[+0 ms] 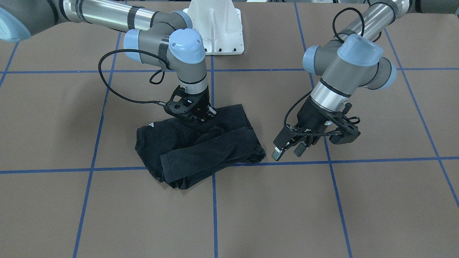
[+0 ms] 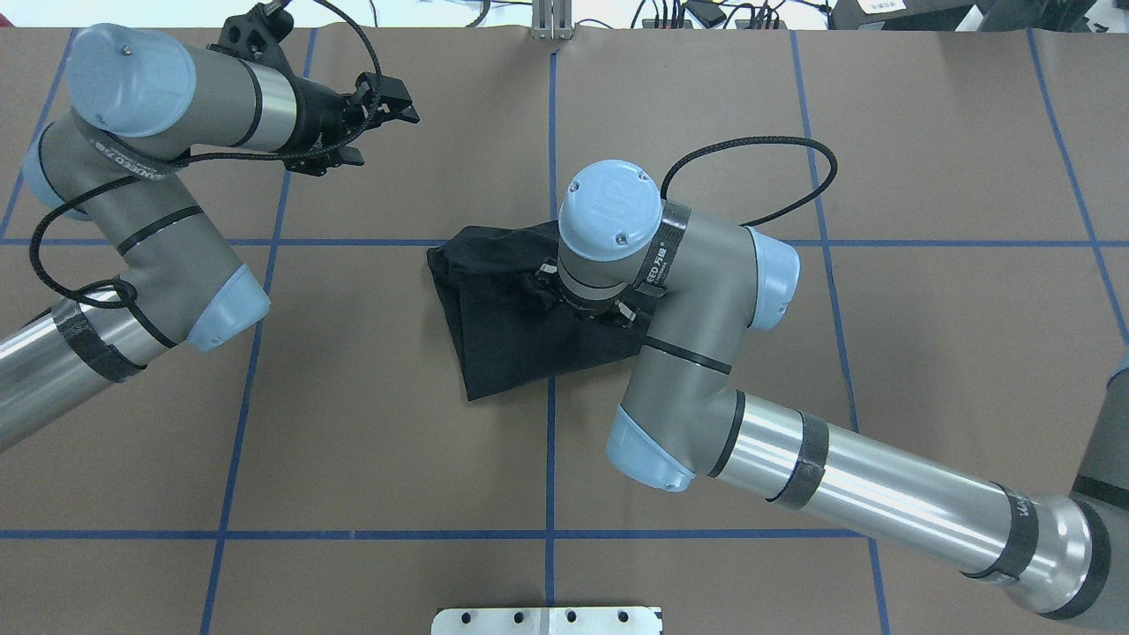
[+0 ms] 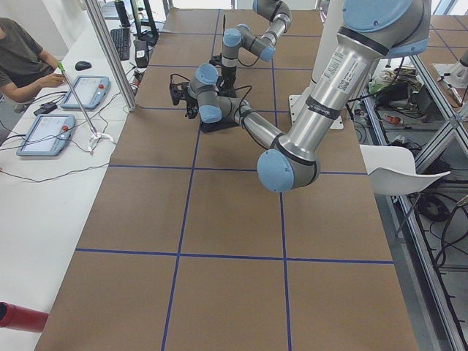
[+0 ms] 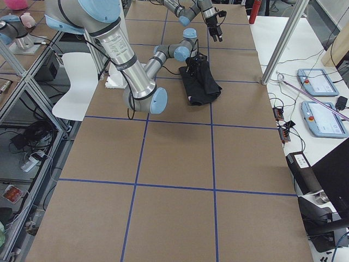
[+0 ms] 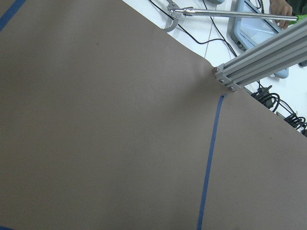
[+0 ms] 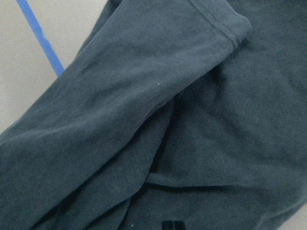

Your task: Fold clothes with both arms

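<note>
Right gripper (image 1: pixel 205 114) sits down on the bundled black T-shirt (image 1: pixel 200 150), at its robot-side edge; jaws are shut. Left gripper (image 1: pixel 288 150) hangs over the table (image 1: pixel 322 215) beside the shirt, fingers spread, holding nothing.

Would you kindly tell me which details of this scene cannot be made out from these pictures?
1. Right arm's black two-finger claw: in the overhead view its own wrist covers it; in the front-facing view it is black against the crumpled black cotton T-shirt, so its outline is unclear there.
2. Shirt's print: mostly hidden in folds; only a white scrap shows, front-facing.
3. Right wrist view: cloth fills it, only fingertips visible at the bottom edge.
</note>
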`<state>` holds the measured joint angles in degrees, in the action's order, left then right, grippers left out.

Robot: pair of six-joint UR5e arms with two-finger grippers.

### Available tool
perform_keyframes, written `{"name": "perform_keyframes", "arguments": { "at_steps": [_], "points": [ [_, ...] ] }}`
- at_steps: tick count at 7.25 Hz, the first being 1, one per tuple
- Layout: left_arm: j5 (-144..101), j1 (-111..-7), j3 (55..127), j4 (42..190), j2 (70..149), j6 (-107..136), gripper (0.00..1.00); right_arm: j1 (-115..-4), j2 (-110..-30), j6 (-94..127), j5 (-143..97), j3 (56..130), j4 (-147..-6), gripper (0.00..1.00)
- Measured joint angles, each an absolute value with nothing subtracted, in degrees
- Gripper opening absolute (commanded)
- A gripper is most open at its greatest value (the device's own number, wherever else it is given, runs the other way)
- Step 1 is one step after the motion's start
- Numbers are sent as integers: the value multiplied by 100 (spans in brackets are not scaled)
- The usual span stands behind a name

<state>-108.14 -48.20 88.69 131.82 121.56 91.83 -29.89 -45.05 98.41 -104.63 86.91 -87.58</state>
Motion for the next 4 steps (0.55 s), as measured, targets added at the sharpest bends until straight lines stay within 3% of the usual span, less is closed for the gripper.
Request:
{"name": "perform_keyframes", "arguments": {
  "at_steps": [2,4],
  "points": [
    [-10819,-4824,8949,13102,12150,9207,100,-3084,-4420,9583,-10452,8443,-8736,0],
    [-10818,-4825,8978,13073,12097,9216,99,-3282,-3875,9429,-10461,7687,-8711,0]
  ]
}}
